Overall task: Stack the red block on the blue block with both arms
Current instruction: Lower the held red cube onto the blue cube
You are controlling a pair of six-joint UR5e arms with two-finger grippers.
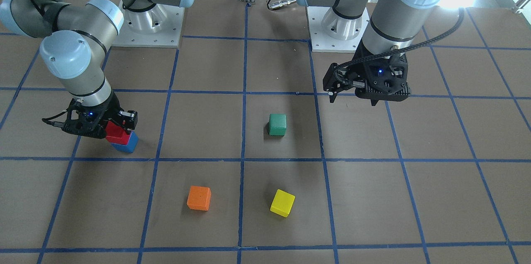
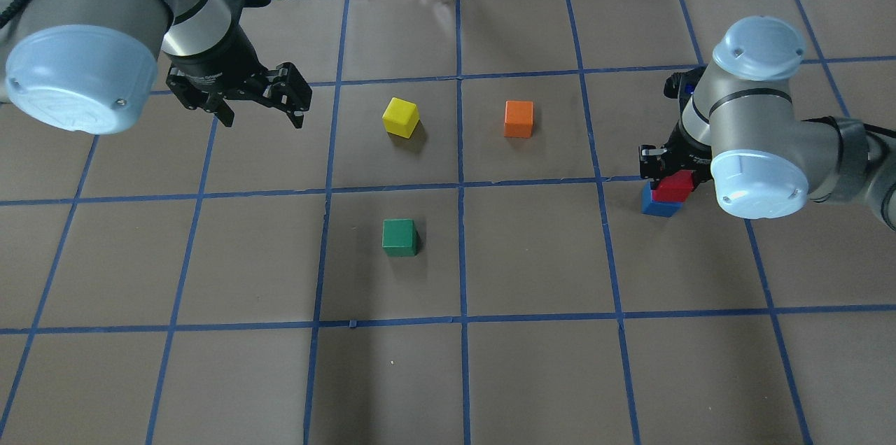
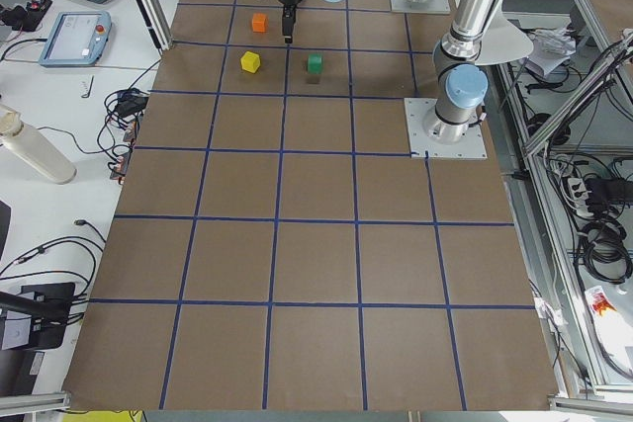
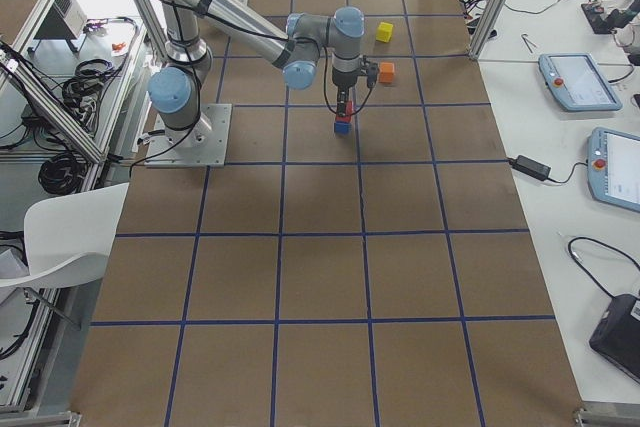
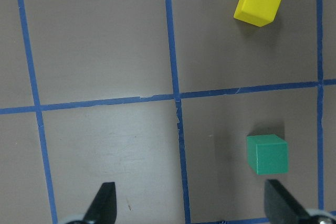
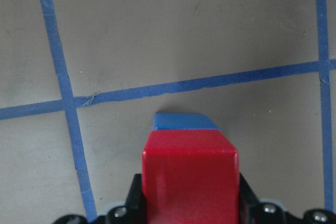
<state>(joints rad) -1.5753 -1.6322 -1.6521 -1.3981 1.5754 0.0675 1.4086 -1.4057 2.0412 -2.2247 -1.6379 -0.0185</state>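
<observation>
1. My right fingers (image 6: 135,200) are closed on the two sides of the red block (image 6: 189,182), at the bottom centre of the right wrist view. My right gripper (image 1: 114,129) has a firm hold of it.
2. The red block lies on top of the blue block (image 6: 181,120). Only a thin strip of the blue one's top face shows just above the red one in that view. I cannot tell whether the red block rests with its full weight.
3. In the front-facing view the pair stands at the left middle. The red block is shifted up and to the left, so the blue one's lower right corner shows.
4. The stack stands on the table (image 1: 415,197) inside one grid square, close to a blue tape line (image 6: 210,83).
5. My left gripper (image 2: 262,120) hangs over the table at the upper left of the overhead view, well apart from the stack. Its jaws are spread wide with nothing between them.
6. In the left wrist view the green block (image 5: 268,154) lies at the lower right, near my right-hand fingertip, and the yellow block (image 5: 259,2) at the upper right.
7. The orange block (image 1: 198,198) lies at the lower middle of the front-facing view, left of the yellow one.
</observation>
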